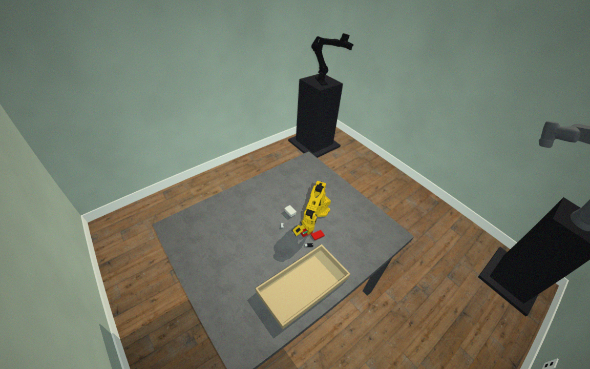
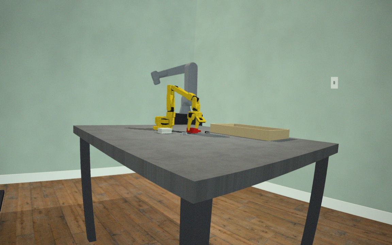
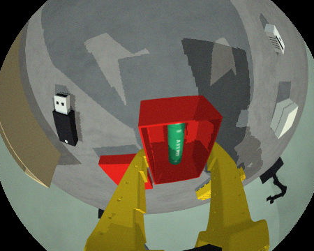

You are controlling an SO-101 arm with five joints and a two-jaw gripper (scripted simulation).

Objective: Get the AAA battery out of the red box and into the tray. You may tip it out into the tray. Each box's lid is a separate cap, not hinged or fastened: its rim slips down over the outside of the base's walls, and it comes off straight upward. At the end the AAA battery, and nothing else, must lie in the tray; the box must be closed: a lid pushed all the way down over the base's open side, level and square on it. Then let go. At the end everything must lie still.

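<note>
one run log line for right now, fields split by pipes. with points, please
jaws: astride red base (image 1: 303, 234) (image 2: 192, 130) (image 3: 178, 111), grip unconfirmed | battery (image 1: 305, 232) (image 3: 176, 143): inside base | red lid (image 1: 317, 234) (image 2: 199, 131) (image 3: 116, 169): off, alongside | tray (image 1: 301, 289) (image 2: 240, 131) (image 3: 24, 139): no battery yet

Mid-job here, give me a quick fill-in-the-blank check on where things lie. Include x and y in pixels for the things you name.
1. The AAA battery (image 1: 305, 232) (image 3: 176, 144) lies ____ the red box (image 1: 303, 234) (image 2: 192, 130) (image 3: 179, 108).
2. The battery's colour is ____.
3. The red lid (image 1: 317, 234) (image 2: 199, 131) (image 3: 115, 169) lies on the ____, off its box.
4. The USB stick (image 1: 309, 245) (image 2: 207, 132) (image 3: 66, 127) has a ____ body.

Missing words: inside; green; table; black.
</note>
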